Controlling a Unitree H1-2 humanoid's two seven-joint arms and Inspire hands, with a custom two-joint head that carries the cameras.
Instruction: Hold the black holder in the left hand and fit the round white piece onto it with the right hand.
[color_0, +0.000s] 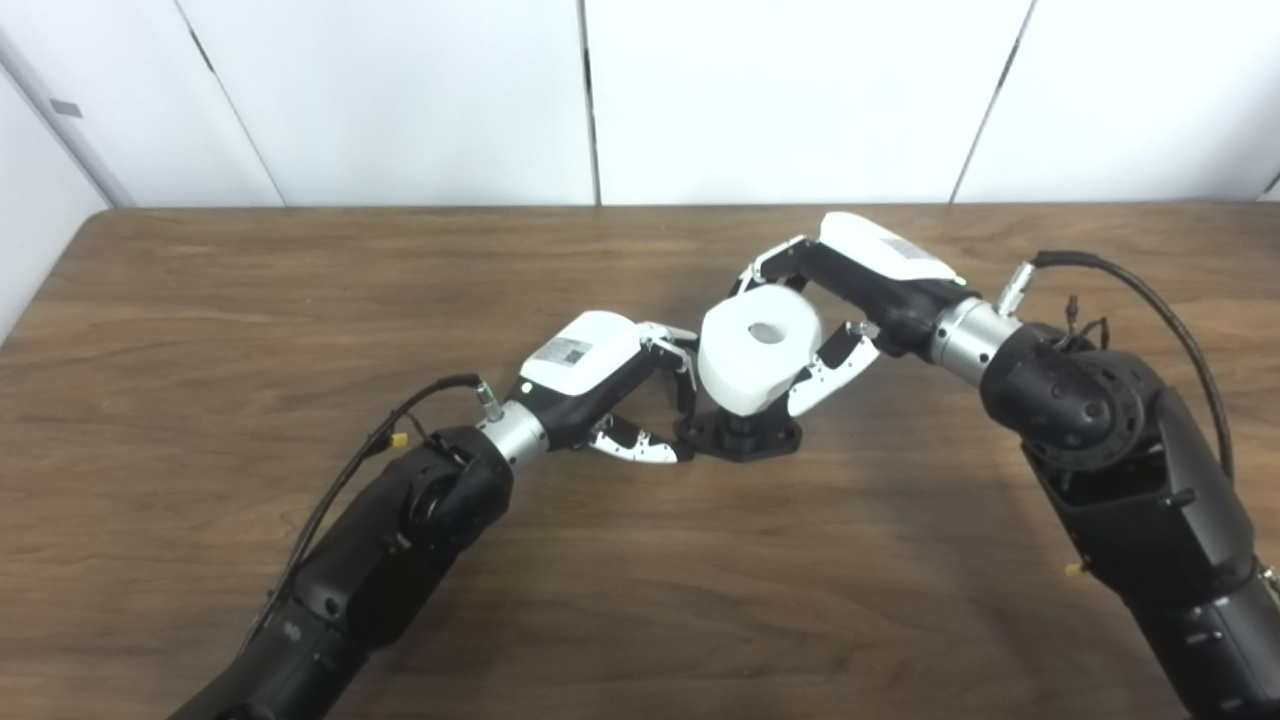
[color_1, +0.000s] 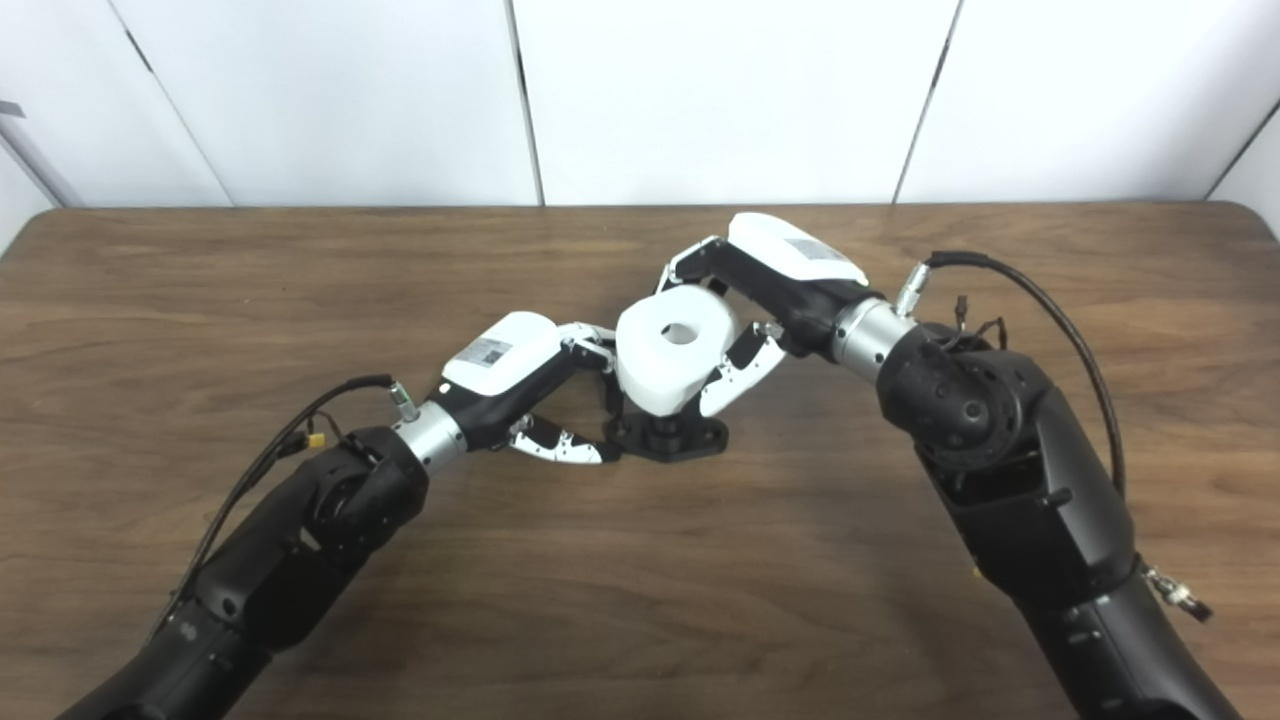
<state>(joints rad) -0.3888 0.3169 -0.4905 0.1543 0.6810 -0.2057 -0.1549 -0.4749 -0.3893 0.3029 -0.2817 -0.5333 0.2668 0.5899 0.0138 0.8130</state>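
Observation:
A black holder (color_0: 742, 436) stands on the wooden table (color_0: 300, 290) near its middle, its flat base showing under the round white piece (color_0: 757, 358). That white piece, thick with a hole in its top, sits tilted over the holder's post. My left hand (color_0: 610, 385) reaches in from the left, its fingers closed around the holder's base and post. My right hand (color_0: 835, 300) comes from the right and is shut on the white piece, fingers behind it and thumb at its front right. The upper part of the post is hidden by the piece.
White wall panels (color_0: 800, 100) rise behind the table's far edge. Cables loop off both forearms, the right cable (color_0: 1150, 300) arching above the wrist. Bare wood lies all around the two hands.

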